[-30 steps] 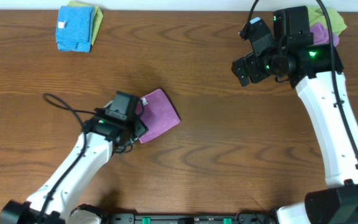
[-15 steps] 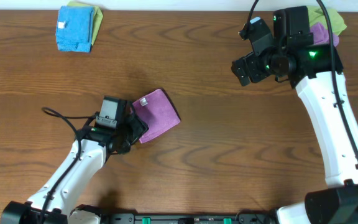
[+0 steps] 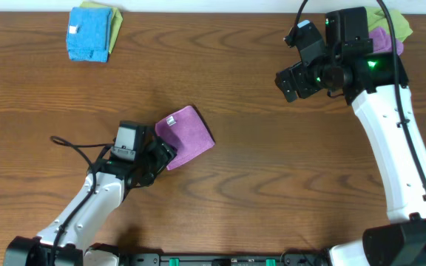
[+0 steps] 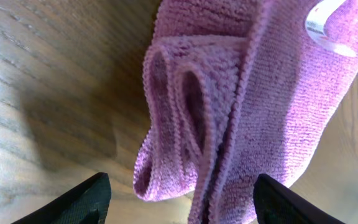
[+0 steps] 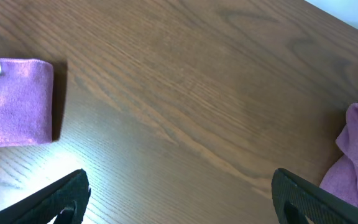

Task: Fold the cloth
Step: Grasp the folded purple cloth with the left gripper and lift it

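One near-square folded cloth (image 3: pixel 188 137), diag., fold loops twd left gripper (image 3: pixel 163 153).

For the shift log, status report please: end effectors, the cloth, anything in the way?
Left end effector open, straddling the cloth's folded edge, no grip. Right end effector open, hovering apart. Cloth folded, flat on table. Blue cloth far off, nothing obstructing.

White-shelled arms (image 3: pixel 387 140), black wrist blocks (image 3: pixel 128 140), looping black cables (image 3: pixel 72 142), small green lights (image 3: pixel 372 64).
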